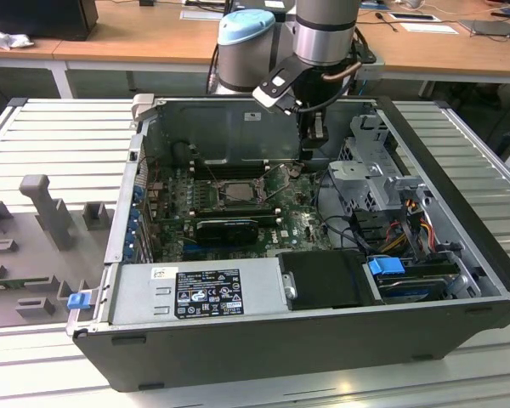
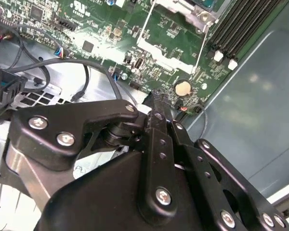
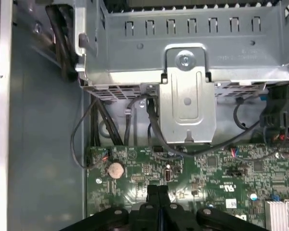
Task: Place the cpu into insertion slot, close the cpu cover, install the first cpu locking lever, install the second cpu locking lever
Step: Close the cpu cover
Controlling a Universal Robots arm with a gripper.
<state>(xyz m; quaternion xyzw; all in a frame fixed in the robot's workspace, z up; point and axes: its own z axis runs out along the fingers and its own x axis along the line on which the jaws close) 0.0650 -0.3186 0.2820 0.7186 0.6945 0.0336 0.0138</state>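
My gripper [image 1: 313, 143] hangs inside the open computer case, over the green motherboard [image 1: 293, 223] on the side towards the exterior view's right. Its black fingers [image 3: 157, 193] are pressed together, shut, with nothing seen between them, just above the board near a round coin battery [image 3: 115, 169]. The insertion slot [image 1: 238, 192] lies apart from it, towards the exterior view's left, with a silver metal cpu cover frame [image 1: 220, 182] around it. Thin wire levers [image 2: 143, 29] run along the slot's sides. The cpu is hidden from me.
A silver drive cage [image 3: 185, 72] with loose black cables [image 3: 151, 120] stands close by the gripper. Long black memory slots [image 2: 241, 24] lie beside the socket. A black card [image 1: 228, 228], a power supply [image 1: 195, 293] and the case walls [image 1: 459, 187] close in the board.
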